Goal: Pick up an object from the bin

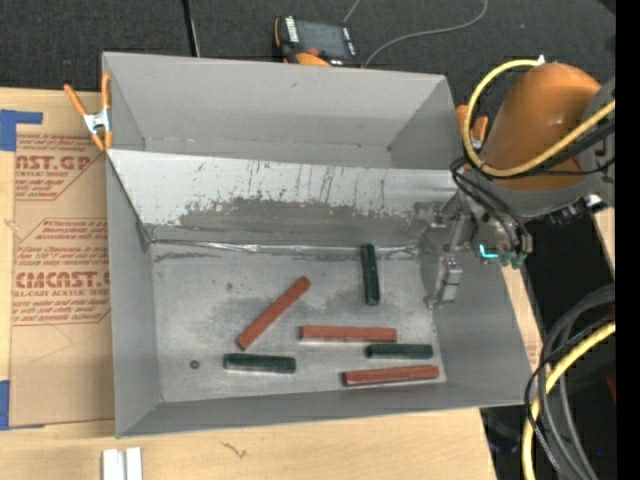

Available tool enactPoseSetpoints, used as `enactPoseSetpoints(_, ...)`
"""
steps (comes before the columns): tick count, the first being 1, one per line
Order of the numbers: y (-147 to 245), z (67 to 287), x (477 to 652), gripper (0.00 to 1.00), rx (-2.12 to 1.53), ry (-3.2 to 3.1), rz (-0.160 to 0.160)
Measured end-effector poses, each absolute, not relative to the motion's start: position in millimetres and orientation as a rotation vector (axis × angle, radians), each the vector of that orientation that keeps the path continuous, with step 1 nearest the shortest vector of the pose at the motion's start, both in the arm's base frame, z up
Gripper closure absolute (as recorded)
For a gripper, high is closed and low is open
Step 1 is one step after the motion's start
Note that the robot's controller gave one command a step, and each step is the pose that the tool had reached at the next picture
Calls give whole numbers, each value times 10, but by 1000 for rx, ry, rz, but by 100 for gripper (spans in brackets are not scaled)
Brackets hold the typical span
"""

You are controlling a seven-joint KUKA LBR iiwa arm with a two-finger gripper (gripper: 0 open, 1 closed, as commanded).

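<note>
Bin (280, 108) holding three red-brown sticks (273, 312), three dark green sticks (259, 364) — gripper (446, 280) beside the rearmost green one; spread or closed, cannot tell.

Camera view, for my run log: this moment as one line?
gripper: near bin right wall | nearest: dark green stick | others: three red sticks, two green sticks on floor

Cardboard (50, 230): red print "CAST.GP", "CAST ACRYLIC"; rest unclear.

The grey bin (190, 268) holds, lower centre — slanted red bar (273, 312), middle red bar (346, 335), lowest red bar (390, 375), upright green bar (370, 273), right green bar (399, 350), left green bar (259, 364).
</note>
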State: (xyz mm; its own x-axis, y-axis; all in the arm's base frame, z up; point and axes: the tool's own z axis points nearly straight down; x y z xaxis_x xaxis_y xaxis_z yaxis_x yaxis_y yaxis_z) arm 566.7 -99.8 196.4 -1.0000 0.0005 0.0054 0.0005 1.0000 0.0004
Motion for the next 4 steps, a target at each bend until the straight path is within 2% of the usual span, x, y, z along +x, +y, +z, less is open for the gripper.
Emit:
enactPoseSetpoints(1, -548, 953, 5255, 0, 200, -3127, -5)
enactPoseSetpoints(2, -564, 991, 5283, 100, 198, -3136, 0)
enactPoseSetpoints(3, -562, 991, 5283, 0, 199, -3136, 0)
enactPoseSetpoints(4, -481, 694, 4957, 0, 17, -3142, -2)
